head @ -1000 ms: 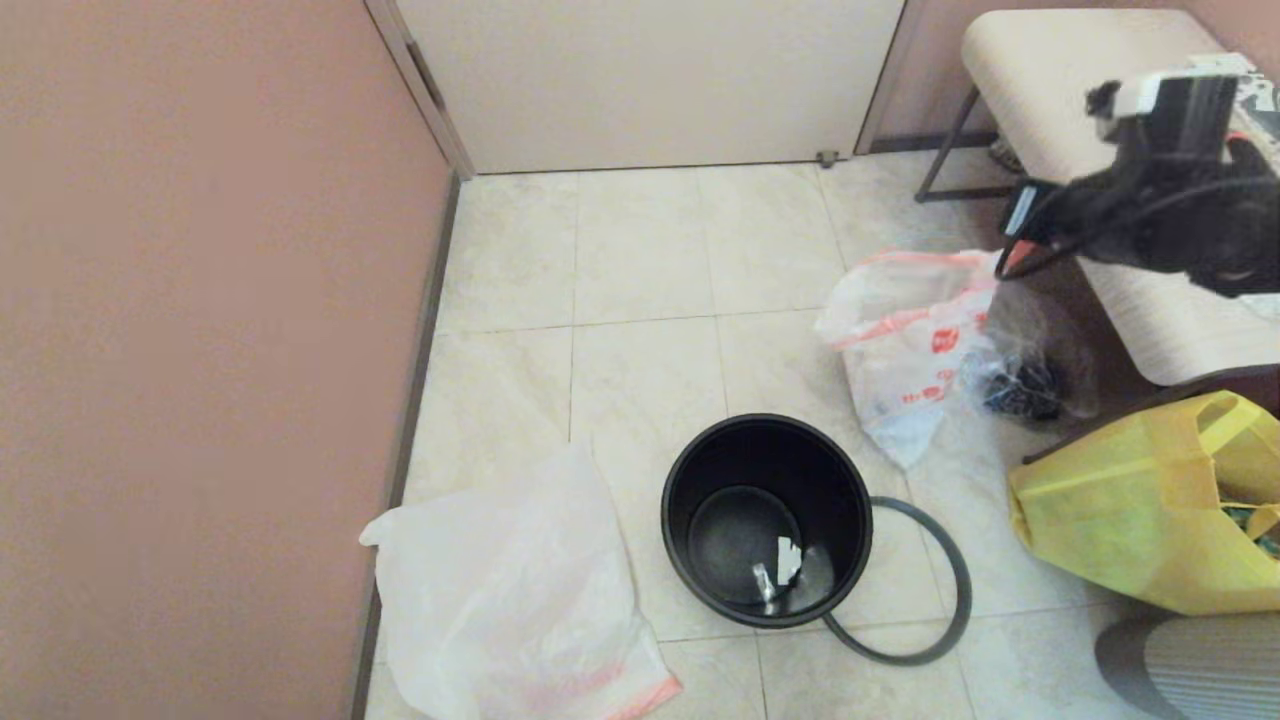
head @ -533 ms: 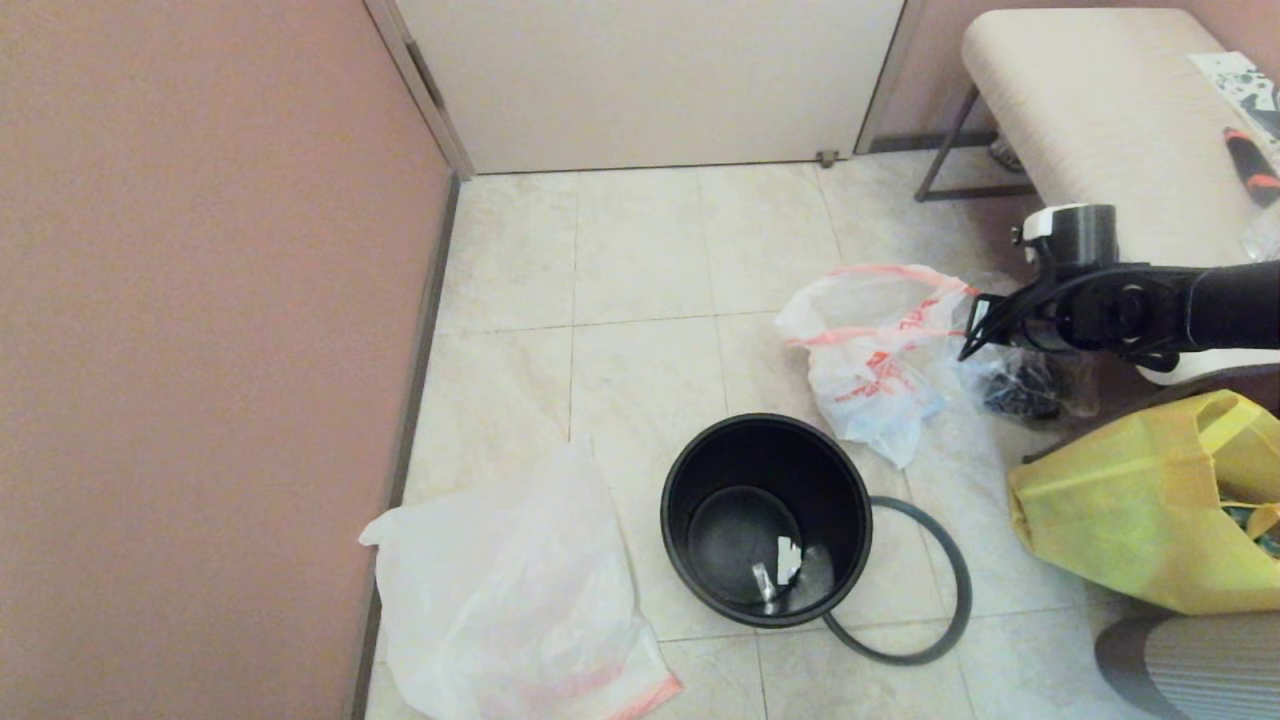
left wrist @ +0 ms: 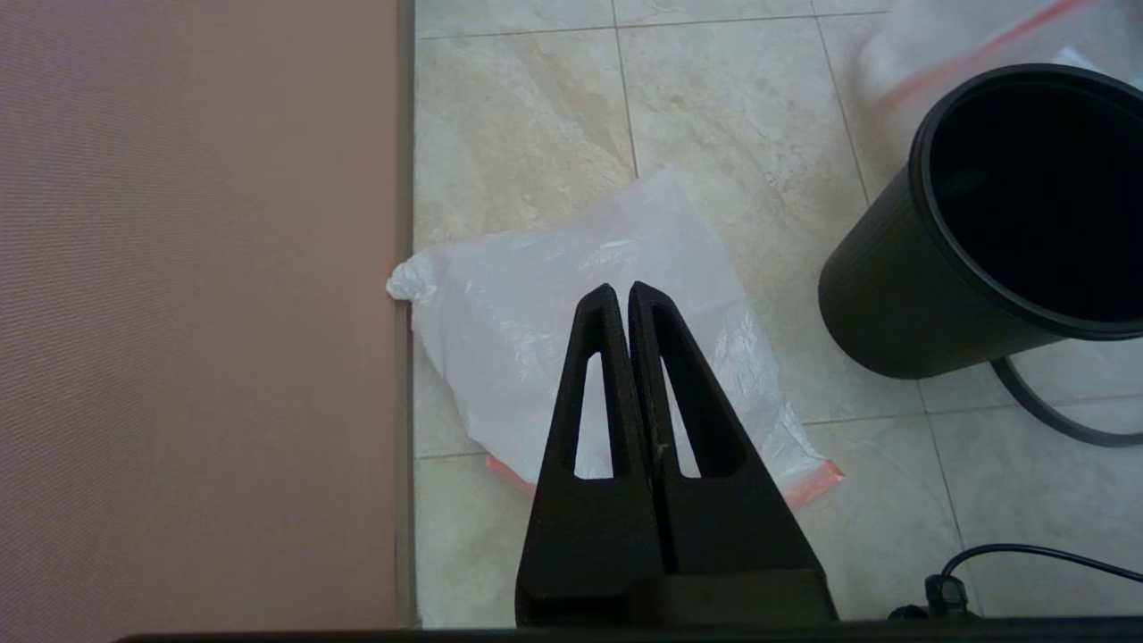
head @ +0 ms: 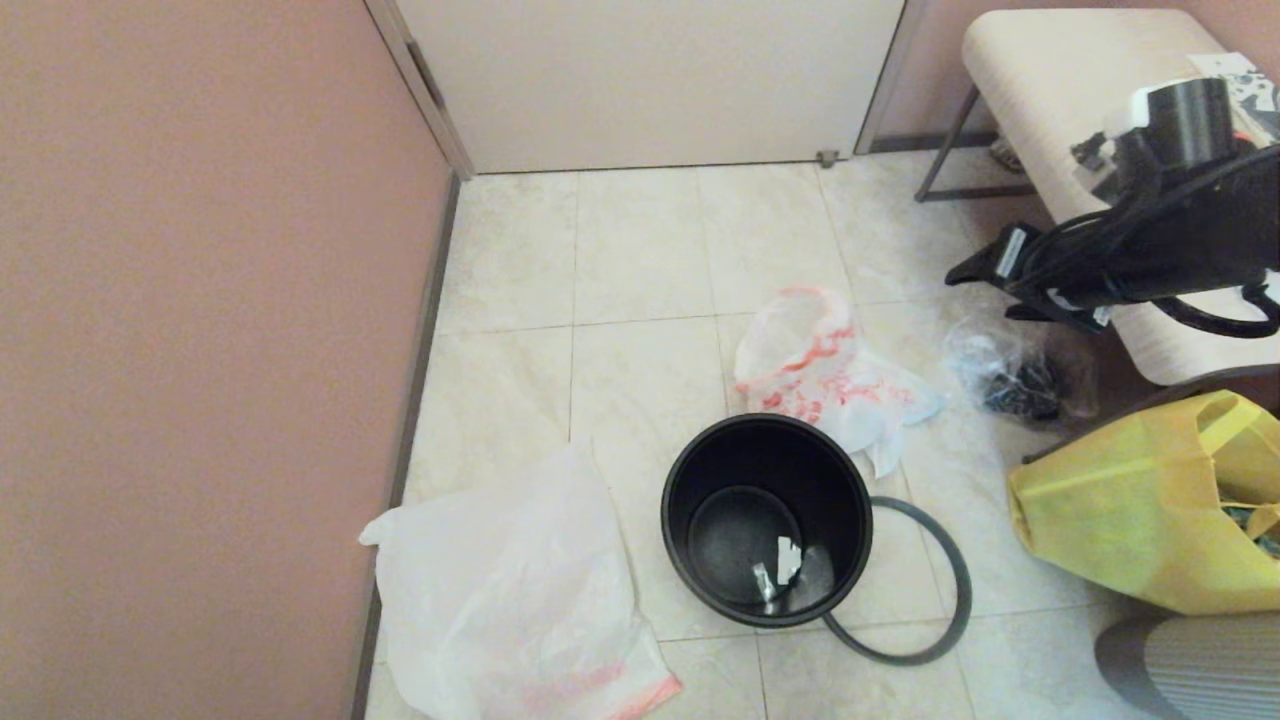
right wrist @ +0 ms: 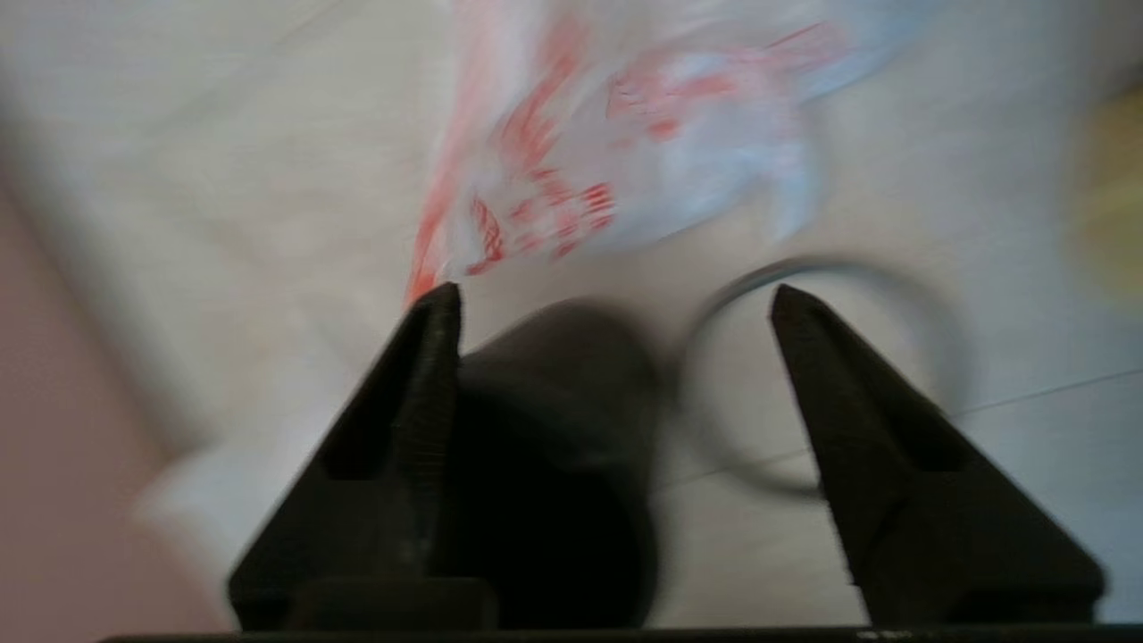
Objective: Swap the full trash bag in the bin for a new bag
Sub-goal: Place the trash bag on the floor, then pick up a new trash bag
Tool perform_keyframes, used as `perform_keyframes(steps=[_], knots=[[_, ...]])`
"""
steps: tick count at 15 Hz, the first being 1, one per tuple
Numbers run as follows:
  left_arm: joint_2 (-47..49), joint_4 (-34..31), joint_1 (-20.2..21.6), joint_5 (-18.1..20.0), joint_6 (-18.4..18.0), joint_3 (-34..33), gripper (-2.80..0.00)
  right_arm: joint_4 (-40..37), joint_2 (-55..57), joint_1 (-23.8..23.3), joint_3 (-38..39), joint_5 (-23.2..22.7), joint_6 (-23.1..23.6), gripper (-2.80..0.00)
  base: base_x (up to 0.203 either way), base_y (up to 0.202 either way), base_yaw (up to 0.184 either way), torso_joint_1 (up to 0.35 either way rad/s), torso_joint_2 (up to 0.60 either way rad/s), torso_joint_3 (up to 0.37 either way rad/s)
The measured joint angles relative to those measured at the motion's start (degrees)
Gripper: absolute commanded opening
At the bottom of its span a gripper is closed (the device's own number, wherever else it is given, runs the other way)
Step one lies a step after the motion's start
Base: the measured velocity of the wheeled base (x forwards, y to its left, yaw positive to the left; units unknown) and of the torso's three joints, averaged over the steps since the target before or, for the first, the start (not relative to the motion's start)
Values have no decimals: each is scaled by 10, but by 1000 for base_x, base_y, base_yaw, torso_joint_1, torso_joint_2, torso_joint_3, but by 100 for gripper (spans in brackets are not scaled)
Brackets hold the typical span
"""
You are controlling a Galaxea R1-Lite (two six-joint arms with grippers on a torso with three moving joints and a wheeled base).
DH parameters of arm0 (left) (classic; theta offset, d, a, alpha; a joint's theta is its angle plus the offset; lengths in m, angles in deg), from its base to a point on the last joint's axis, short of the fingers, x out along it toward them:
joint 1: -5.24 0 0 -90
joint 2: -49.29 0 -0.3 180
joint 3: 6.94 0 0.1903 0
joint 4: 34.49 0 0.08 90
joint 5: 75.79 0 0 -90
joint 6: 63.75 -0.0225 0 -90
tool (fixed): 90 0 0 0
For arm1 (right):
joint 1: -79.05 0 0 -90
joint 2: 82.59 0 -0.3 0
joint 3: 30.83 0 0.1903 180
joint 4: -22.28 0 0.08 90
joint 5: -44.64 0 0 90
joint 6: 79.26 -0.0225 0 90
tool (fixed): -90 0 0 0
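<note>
The full trash bag (head: 825, 375) lies slumped on the tiled floor (head: 640, 250), just behind the bin (head: 765, 520) and touching its far rim; its red-orange print faces up. The bin stands upright with only a few small scraps at the bottom, and its grey hoop (head: 915, 580) lies flat on the floor against its right side. The new bag (head: 505, 595) is spread on the floor to the bin's left, one corner reaching the wall (head: 200, 350).

The right pincer (head: 975, 265) hangs in the air off to the right, in front of the bench (head: 1080, 90), well apart from the printed bag. The head view shows only its dark outline — the right wrist view shows its fingers (right wrist: 420, 420) spread wide with nothing between them, the printed bag, bin and hoop blurred beyond.

The left pincer (left wrist: 622, 290) does not appear in the head view; its own wrist view shows the fingers pressed together, empty, above the new bag — near the wall. A clear bag (head: 1010, 375) with dark contents and a yellow tote (head: 1130, 500) sit by the bench.
</note>
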Motion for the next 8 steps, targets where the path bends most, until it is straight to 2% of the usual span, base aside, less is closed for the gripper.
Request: perform_keyframes(steps=[2,3,5,8], knots=[[0,0,0,0,0,0,-280,23,-36,3,42,-67,-63,0,0,0,0,0,0,0],[0,0,0,0,0,0,-280,23,-51,5,64,-76,-69,-280,0,0,0,0,0,0],[0,0,0,0,0,0,-280,-7,-77,22,93,-45,-39,-280,0,0,0,0,0,0],[0,0,0,0,0,0,-280,-124,-122,75,124,74,-1,-280,0,0,0,0,0,0]])
